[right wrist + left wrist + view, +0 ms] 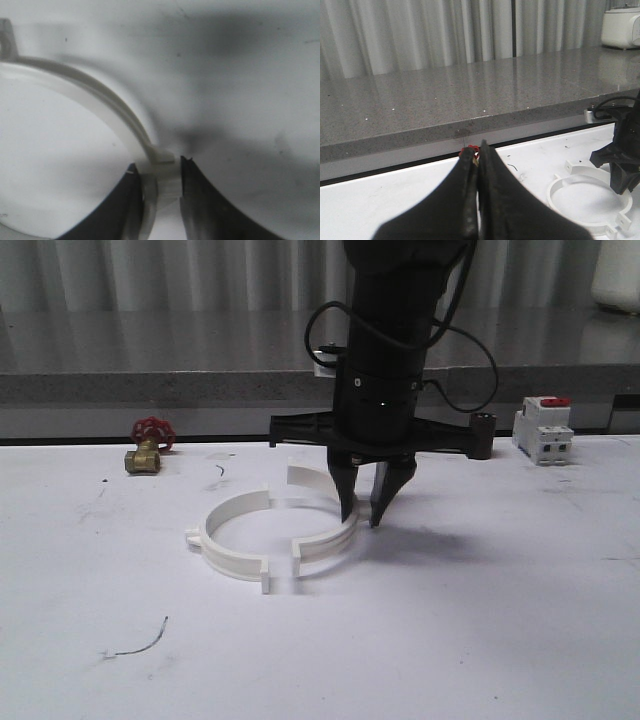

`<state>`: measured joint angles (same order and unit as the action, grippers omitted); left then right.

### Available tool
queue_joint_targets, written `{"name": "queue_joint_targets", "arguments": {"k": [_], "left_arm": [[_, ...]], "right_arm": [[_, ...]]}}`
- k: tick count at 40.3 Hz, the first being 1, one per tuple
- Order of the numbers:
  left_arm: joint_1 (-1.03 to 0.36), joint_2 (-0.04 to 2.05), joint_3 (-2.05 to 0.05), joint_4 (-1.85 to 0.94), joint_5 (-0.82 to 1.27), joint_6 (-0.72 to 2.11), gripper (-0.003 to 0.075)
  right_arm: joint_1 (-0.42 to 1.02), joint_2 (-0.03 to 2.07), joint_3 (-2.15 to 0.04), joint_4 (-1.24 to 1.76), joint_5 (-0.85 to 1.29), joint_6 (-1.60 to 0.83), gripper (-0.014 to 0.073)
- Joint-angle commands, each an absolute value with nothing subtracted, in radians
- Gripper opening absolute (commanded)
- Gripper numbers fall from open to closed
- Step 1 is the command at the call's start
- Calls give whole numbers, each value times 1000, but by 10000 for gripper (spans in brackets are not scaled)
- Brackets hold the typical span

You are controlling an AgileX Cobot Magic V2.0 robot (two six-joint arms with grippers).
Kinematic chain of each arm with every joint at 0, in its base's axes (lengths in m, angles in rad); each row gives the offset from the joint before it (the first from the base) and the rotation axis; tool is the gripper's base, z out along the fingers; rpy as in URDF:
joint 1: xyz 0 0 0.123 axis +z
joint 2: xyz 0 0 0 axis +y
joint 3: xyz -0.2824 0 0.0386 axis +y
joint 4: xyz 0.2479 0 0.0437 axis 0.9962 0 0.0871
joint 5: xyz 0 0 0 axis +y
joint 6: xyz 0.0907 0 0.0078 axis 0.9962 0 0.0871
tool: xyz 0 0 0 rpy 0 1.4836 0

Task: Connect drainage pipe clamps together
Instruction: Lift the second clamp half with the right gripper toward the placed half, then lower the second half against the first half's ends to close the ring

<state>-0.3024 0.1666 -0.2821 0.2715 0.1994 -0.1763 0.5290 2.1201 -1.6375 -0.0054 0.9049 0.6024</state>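
Left gripper (478,165) is sitting clenched, holding nothing. Left half-ring (232,536) is lying mid-table, ends facing the right half-ring (322,530) with small gaps between them. Right gripper (364,512) is grasping the right half-ring's band by its lug (162,155).

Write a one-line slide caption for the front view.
Right gripper straddles the right clamp half beside the left clamp half.
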Motion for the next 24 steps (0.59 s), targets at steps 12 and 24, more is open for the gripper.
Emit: {"name": "queue_joint_targets", "arguments": {"k": [12, 24], "left_arm": [[-300, 176, -310, 273, 115, -176, -20], [-300, 176, -310, 273, 115, -176, -20]], "right_arm": [[528, 2074, -1671, 0, 848, 602, 160], [528, 2074, -1671, 10, 847, 602, 160]]}}
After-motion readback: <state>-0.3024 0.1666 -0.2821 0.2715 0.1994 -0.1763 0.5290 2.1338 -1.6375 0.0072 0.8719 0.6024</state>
